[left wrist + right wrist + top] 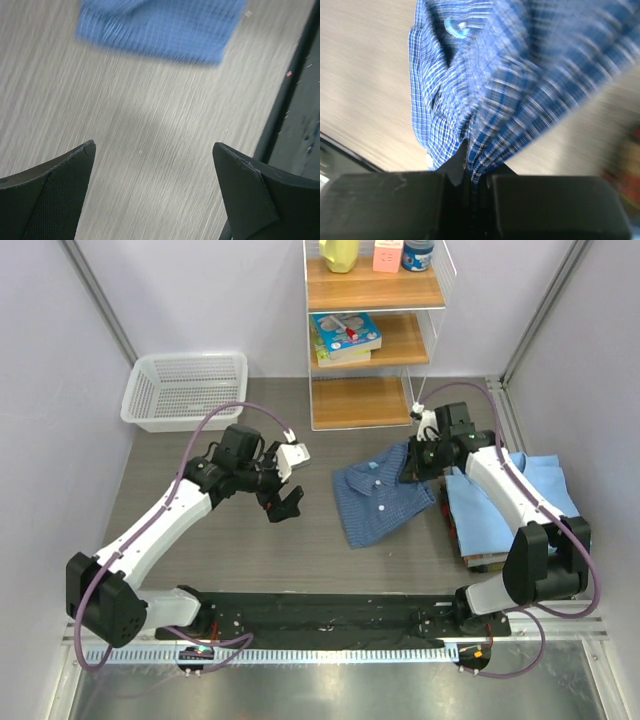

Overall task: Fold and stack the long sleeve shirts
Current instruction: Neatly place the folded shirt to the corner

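Right wrist view: right claw (468,167) pinches checked shirt (470,90); left claw (154,185) gapes empty.
Cloth looks light and limp, best gripped at an edge.

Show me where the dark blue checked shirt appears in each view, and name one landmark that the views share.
Top external: the dark blue checked shirt sits right of centre, its far right corner pinched by the right hand.
Left wrist: the shirt is a blurred strip along the top edge.
Right wrist: the shirt fills the middle and upper right, bunched in that hand.
Shared landmark: the grey wood-grain table top.
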Robot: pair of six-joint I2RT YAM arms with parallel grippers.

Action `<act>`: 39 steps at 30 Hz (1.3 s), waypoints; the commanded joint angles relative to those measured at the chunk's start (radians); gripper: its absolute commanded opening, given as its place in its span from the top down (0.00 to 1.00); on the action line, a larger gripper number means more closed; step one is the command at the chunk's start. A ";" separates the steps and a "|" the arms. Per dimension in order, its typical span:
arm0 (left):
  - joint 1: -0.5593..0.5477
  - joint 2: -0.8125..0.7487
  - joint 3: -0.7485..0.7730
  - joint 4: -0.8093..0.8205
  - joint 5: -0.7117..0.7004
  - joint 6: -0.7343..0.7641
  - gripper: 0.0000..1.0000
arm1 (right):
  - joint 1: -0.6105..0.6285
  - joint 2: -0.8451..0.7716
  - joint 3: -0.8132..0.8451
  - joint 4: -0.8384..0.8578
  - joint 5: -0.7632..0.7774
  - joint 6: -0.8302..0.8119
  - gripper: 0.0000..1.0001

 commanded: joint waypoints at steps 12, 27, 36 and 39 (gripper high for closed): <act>0.035 0.059 -0.012 -0.015 -0.118 0.095 0.00 | -0.181 -0.337 0.265 -0.630 0.158 -0.494 0.99; 0.049 0.080 -0.037 0.013 -0.147 0.138 0.00 | -0.335 -0.437 0.499 -0.773 -0.003 -0.480 0.99; 0.061 0.081 -0.042 0.004 -0.152 0.158 0.00 | -0.360 -0.421 0.490 -0.741 0.039 -0.481 0.99; 0.067 0.082 -0.043 -0.004 -0.152 0.168 0.00 | -0.360 -0.402 0.450 -0.732 0.086 -0.521 0.99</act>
